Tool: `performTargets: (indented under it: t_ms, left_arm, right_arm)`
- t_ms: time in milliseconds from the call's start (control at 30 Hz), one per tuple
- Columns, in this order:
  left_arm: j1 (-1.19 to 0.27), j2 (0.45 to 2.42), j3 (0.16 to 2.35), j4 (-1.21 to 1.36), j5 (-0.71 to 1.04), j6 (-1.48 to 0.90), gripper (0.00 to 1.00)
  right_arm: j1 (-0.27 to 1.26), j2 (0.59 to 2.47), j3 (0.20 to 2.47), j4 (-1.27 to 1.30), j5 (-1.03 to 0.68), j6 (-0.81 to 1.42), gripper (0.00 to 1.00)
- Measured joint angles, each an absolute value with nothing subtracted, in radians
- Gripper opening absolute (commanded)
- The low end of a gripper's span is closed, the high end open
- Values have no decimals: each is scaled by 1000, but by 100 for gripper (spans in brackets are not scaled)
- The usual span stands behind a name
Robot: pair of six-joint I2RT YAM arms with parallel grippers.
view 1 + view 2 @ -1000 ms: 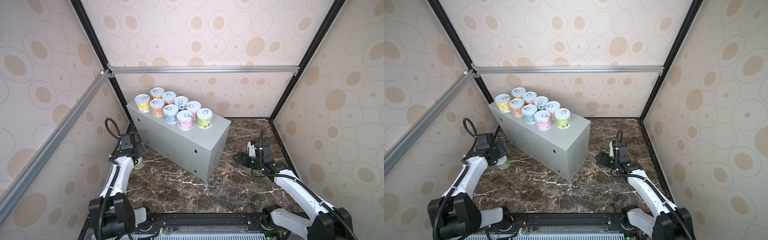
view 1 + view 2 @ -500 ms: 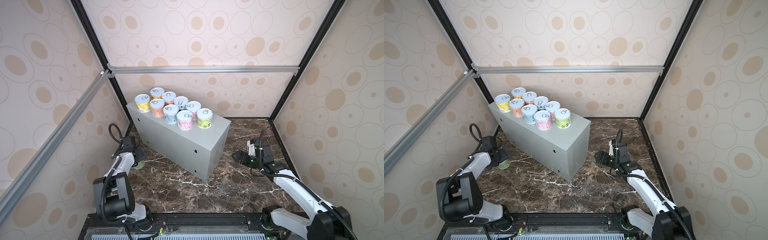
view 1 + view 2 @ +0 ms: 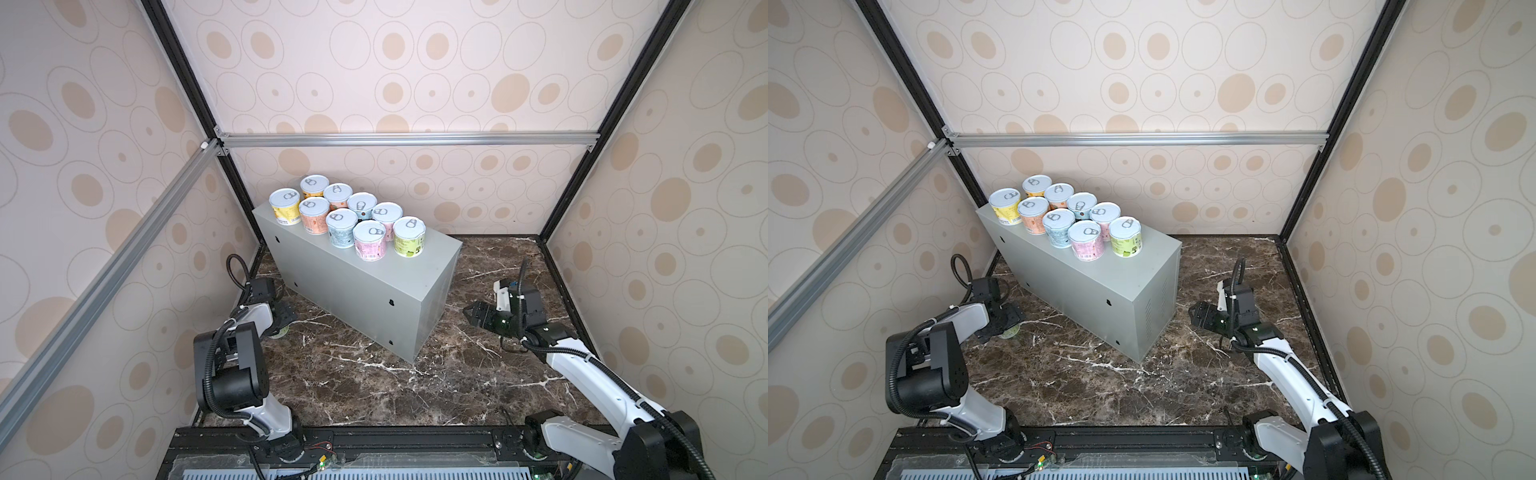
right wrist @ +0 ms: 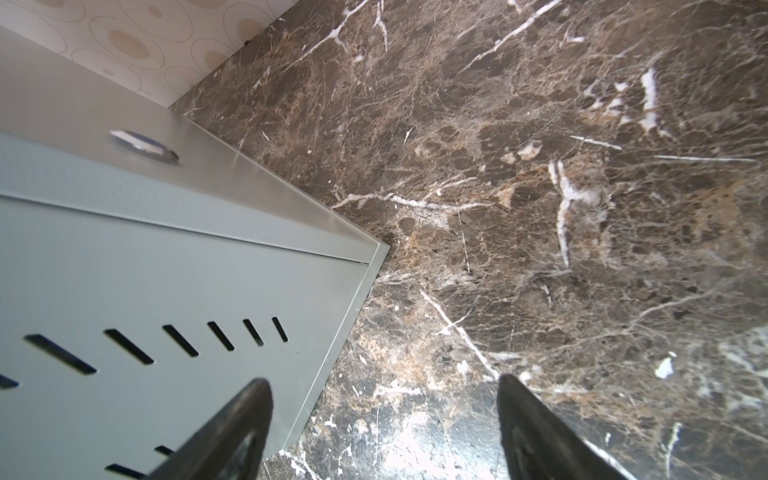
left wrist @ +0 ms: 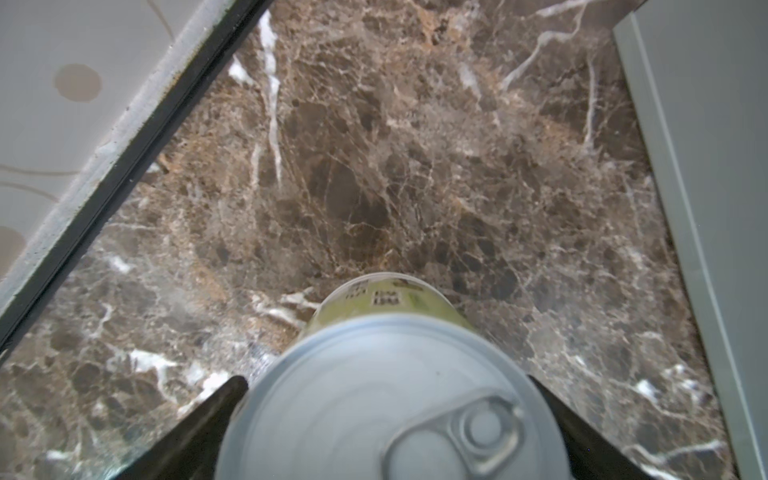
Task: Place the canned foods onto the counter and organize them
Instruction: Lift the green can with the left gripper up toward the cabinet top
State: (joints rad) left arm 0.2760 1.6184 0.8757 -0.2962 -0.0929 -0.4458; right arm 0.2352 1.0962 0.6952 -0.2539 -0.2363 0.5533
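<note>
Folding back at the elbow over the last second, the left arm has dropped the left gripper [image 3: 284, 321] low beside the wall, while the right arm has barely shifted. Nine cans [image 3: 341, 226] already stand upright in two close rows on the counter [image 3: 440, 251], filling its far left part and leaving its right end bare. One green-labelled can [image 5: 374, 399] is left, upright on the marble floor [image 3: 374, 386] between the wall and the counter's long side. The left wrist view shows this can sitting between the left jaws, which lie close against its lid on both sides. Whether they already press on it I cannot tell, and the can looks not yet lifted. The right gripper [image 3: 470, 316] hovers near the counter's right end with its jaws apart and nothing between them. By my reckoning the task is nearly finished. What remains is to secure this last can, raise it above the counter's top, and set it beside the others to complete the rows.
</note>
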Motion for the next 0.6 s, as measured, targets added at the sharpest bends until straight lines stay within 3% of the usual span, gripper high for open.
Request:
performTargets:
  t_ms: [400, 600]
  left_arm:
    - [286, 1684, 890, -272, -97, -427, 90]
    - [286, 1696, 899, -264, -98, -421, 79]
  right_arm:
    - [235, 1095, 695, -265, -235, 548, 87]
    - [235, 1094, 695, -269, -232, 542, 87]
